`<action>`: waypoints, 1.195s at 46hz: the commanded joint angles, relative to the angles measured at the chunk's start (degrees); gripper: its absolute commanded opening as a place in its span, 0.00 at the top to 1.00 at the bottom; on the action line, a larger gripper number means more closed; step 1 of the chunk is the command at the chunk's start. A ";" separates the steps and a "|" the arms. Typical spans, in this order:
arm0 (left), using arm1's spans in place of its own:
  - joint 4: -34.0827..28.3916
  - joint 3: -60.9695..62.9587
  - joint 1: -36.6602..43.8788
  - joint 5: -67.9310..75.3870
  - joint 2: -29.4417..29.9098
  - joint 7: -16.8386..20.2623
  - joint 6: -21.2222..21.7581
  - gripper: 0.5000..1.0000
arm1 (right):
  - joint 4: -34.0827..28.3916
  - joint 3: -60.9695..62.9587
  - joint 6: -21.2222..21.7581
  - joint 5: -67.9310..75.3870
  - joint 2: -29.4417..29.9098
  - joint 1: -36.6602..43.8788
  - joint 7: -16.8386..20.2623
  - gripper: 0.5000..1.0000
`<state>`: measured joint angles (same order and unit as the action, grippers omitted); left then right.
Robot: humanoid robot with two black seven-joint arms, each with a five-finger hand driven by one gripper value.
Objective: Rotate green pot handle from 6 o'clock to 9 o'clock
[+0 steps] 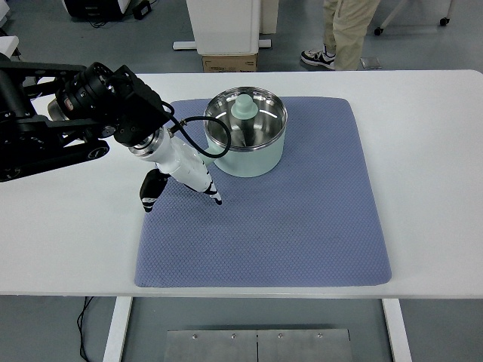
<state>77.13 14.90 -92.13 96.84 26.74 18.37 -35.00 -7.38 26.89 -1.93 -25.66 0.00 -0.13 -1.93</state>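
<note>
Here the left hand (181, 181), fingers loosely spread and empty, hangs just beside the pot (247, 132), toward the counter's (438, 151) left edge.

One green pot (247, 143), one blue mat (302, 219), one robot hand (181, 181), one table (430, 151).

Left arm (45, 121) cut off by the picture's left edge, its shoulder end unseen. Person (343, 34) beyond the table (423, 151) cropped by the top edge, only trousers and a shoe showing; cardboard box (229, 62) partly hidden behind the table's far rim. Green pot (247, 132) with its handle pointing left toward the hand, partly hidden, near wall partly masked by a black cable (202, 147).
</note>
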 commanded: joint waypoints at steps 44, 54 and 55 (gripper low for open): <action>-6.82 4.35 -0.77 7.22 -0.28 0.00 0.00 0.00 | 0.00 0.00 0.00 0.00 0.00 0.05 0.00 0.00; -8.22 4.97 -0.77 8.27 -0.90 0.00 0.00 0.00 | 0.00 0.00 0.00 0.00 0.00 -0.04 0.00 0.00; -8.31 5.05 -0.77 8.45 -0.99 0.00 0.00 0.00 | 0.00 0.00 0.00 0.00 0.00 0.04 0.00 0.00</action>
<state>69.08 19.73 -92.91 104.84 25.98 18.37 -35.00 -7.38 26.90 -1.93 -25.66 0.00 -0.14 -1.93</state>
